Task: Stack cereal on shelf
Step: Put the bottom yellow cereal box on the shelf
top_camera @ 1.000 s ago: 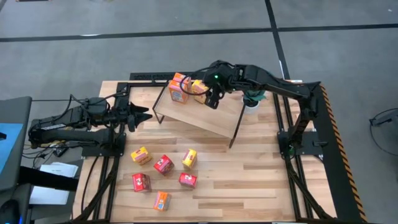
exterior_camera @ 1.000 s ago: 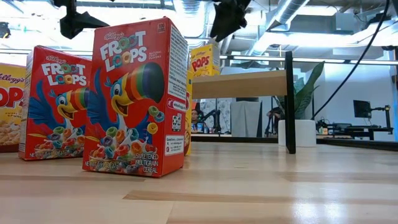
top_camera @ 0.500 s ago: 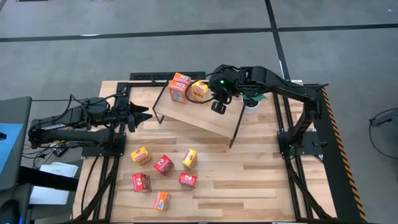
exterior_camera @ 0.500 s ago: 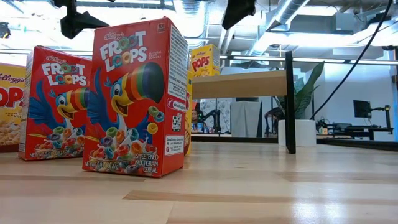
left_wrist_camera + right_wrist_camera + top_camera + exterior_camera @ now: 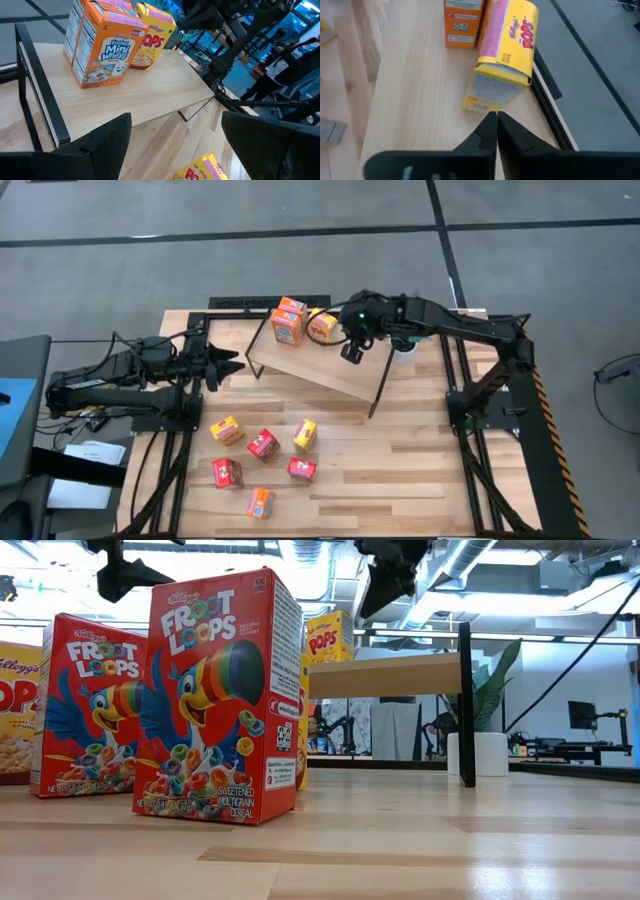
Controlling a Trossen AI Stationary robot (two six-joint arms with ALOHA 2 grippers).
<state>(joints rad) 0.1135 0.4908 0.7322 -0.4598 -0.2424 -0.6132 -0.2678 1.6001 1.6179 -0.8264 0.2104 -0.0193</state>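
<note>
Cereal boxes stood on the light-wood shelf (image 5: 330, 370): two orange cardboard boxes (image 5: 287, 320) beside a yellow Pops box (image 5: 502, 60). Near it the right gripper (image 5: 497, 131) hovered, clenched and empty. The left gripper (image 5: 232, 367) waited, spread apart.

Your right claw (image 5: 350, 352) was open beside the yellow Pops box (image 5: 322, 326) a second ago and has pulled back along the shelf (image 5: 340, 370), its fingers now closed together. The box stands free on the shelf, just beside the orange Mini-Wheats boxes (image 5: 288, 321)
</note>
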